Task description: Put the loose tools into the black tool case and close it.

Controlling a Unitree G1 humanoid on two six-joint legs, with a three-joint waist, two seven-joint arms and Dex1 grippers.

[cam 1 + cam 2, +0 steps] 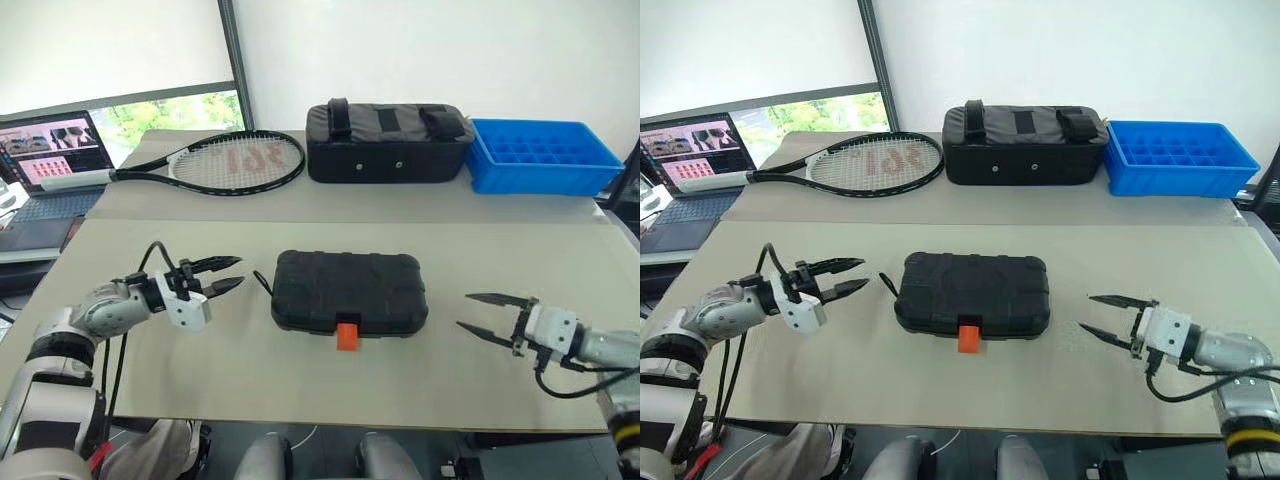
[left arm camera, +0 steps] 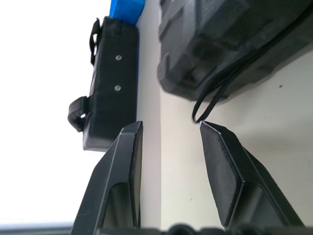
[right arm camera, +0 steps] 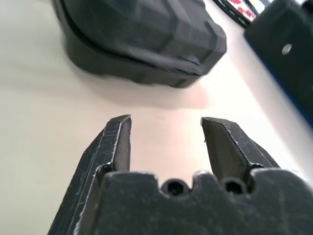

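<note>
Now black tool case (image 1: 349, 292) lies shut, flat at middle of table (image 1: 250, 370), orange latch (image 1: 347, 336) on near edge. My left tool (image 1: 228, 275) parted, empty, hovering just left of case, pointing at it; thin black cord (image 2: 215, 93) loops out from case's left end. My right tool (image 1: 479, 313) parted, empty, off case's right side, apart from it. Racket (image 1: 225, 161), black fabric bag (image 1: 388, 141), blue tray (image 1: 540, 155) along far side.
</note>
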